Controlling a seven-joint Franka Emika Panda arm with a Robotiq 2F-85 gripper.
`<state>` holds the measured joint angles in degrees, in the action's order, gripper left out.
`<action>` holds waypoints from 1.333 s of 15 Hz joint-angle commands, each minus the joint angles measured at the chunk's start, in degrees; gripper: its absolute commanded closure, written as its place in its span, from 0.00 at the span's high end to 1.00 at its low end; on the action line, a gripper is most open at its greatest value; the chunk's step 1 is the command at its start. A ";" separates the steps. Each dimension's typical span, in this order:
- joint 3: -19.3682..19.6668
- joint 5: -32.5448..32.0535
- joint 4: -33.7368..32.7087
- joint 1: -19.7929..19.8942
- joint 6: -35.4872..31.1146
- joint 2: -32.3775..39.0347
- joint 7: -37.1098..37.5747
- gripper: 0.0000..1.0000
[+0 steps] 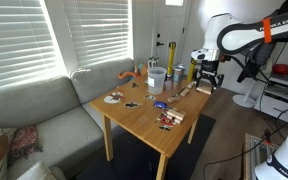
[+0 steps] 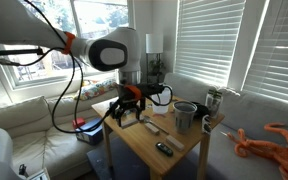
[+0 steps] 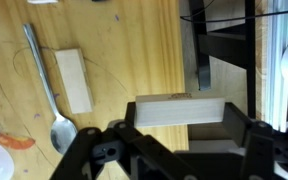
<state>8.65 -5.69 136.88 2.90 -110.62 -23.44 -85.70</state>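
Observation:
My gripper (image 3: 181, 125) is shut on a pale wooden block (image 3: 179, 110), gripped at its two short ends. It hangs just above the edge of the wooden table (image 3: 124, 50). A second wooden block (image 3: 74, 80) lies flat on the table to the side, next to a metal spoon (image 3: 46, 80). In both exterior views the gripper (image 1: 206, 78) (image 2: 127, 108) sits low at one end of the table (image 1: 144, 112).
On the table are a white cup (image 1: 156, 78), a metal cup (image 2: 184, 115) and a small dark object (image 2: 164, 148). A grey sofa (image 1: 34, 110) runs beside the table. An orange toy (image 2: 279, 140) lies on it.

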 commanded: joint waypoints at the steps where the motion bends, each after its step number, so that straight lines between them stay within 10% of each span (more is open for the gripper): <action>1: -2.70 1.57 2.74 -2.88 1.41 -5.55 4.38 0.60; 10: -6.44 5.67 6.21 -10.15 -4.30 -5.44 15.76 0.60; 11: -5.81 4.01 5.00 -9.77 -2.06 -4.89 14.50 0.85; 16: -6.03 4.35 5.50 -10.43 -3.43 -4.76 15.35 0.85; 17: -6.03 4.36 5.50 -10.43 -3.43 -4.76 15.36 0.60; 20: -5.78 4.41 4.46 -11.35 -5.85 -2.20 12.35 0.60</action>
<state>2.29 -1.24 142.45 -7.18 -114.44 -27.93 -71.02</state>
